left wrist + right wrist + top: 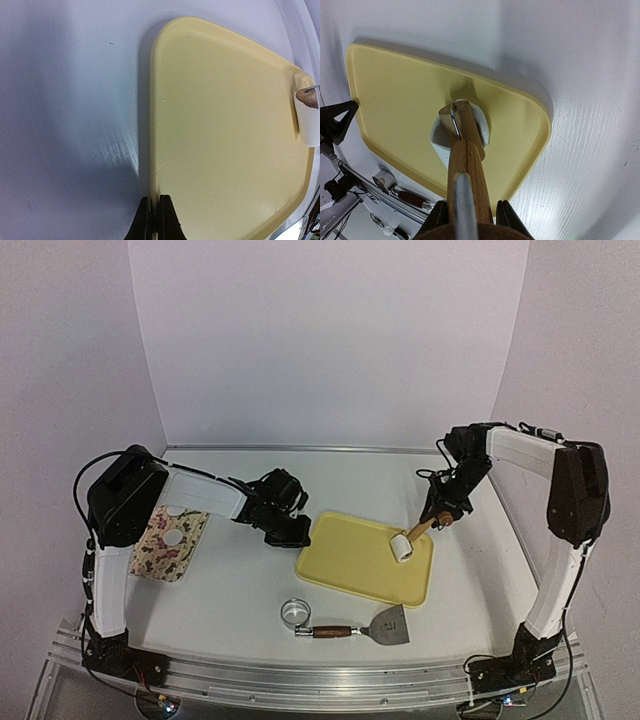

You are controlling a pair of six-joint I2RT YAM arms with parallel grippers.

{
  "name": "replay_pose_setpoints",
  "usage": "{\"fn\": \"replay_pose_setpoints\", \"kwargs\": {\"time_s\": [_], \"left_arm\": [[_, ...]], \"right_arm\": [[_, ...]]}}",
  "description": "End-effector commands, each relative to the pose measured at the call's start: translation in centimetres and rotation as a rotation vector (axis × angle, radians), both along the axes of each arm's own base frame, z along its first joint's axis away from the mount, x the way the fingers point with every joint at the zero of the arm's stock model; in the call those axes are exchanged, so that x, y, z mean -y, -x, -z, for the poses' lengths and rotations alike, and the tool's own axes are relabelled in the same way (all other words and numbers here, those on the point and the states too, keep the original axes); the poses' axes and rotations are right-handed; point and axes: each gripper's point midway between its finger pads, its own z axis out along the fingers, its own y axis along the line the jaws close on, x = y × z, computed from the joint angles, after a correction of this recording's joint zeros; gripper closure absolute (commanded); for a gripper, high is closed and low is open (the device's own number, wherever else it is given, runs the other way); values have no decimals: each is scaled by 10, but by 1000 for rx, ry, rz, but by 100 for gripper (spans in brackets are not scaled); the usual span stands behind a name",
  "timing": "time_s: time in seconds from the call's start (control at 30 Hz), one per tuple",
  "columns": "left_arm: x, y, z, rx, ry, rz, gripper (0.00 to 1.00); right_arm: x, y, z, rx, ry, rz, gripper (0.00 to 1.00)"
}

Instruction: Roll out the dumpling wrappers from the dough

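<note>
The right pincer is narrowed around the wooden handle of a small roller. The roller's wooden head rests on a white piece of dough on the yellow tray, near the tray's right rim. The left pincer is pinched shut on the opposite, left rim of that tray. The tray lies at the middle of the table.

Between the tray and the table's near edge lie a shiny ring cutter and a scraper with a wooden grip. The end of the scraper's grip touches the ring.

The dumpling wrappers, two white discs, sit on a flowered mat close to the table's left edge, well apart from the tray. The left arm reaches over the mat's far end, which hides part of it from the top camera.
</note>
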Motion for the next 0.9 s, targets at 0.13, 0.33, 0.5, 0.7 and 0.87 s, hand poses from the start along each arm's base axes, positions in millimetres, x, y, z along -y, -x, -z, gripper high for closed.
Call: {"fn": "replay_pose_setpoints", "kwargs": {"time_s": [0.13, 0.33, 0.5, 0.7, 0.87], "left_arm": [[-74, 14, 50, -115, -268, -84, 100], [-74, 14, 49, -113, -268, -86, 100], [-74, 14, 49, -114, -266, -84, 100], [-71, 13, 48, -113, -259, -78, 100], [-68, 12, 48, -114, -251, -69, 100]], "right_arm": [[118, 25, 62, -144, 529, 29, 100], [126, 28, 66, -151, 566, 24, 100], [127, 28, 65, -148, 566, 29, 100], [109, 18, 43, -91, 455, 62, 100], [73, 5, 6, -7, 242, 93, 100]]}}
